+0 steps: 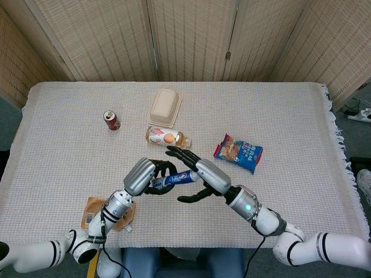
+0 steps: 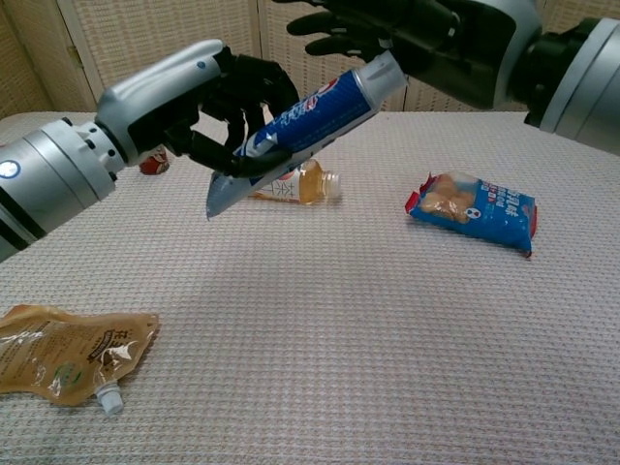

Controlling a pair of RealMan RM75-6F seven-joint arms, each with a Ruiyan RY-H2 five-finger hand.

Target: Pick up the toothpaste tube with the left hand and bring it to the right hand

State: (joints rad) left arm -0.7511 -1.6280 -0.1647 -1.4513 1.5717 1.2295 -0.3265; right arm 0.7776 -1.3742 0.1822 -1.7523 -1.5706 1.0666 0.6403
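My left hand (image 1: 146,176) (image 2: 208,102) grips a blue and white toothpaste tube (image 1: 173,179) (image 2: 300,121) by its flat end and holds it above the table, cap pointing right and upward. My right hand (image 1: 197,172) (image 2: 407,34) hovers over the cap end with fingers spread. Its fingers reach past the tube toward the left hand and its thumb is on the near side of the tube. The chest view shows the cap just under the right palm; whether they touch I cannot tell.
On the cloth-covered table (image 1: 290,116) lie a blue snack bag (image 1: 239,152) (image 2: 475,210), a small lying bottle (image 1: 167,138) (image 2: 300,186), a beige lidded box (image 1: 164,108), a red can (image 1: 112,120) and a brown spouted pouch (image 2: 63,356) near the front left.
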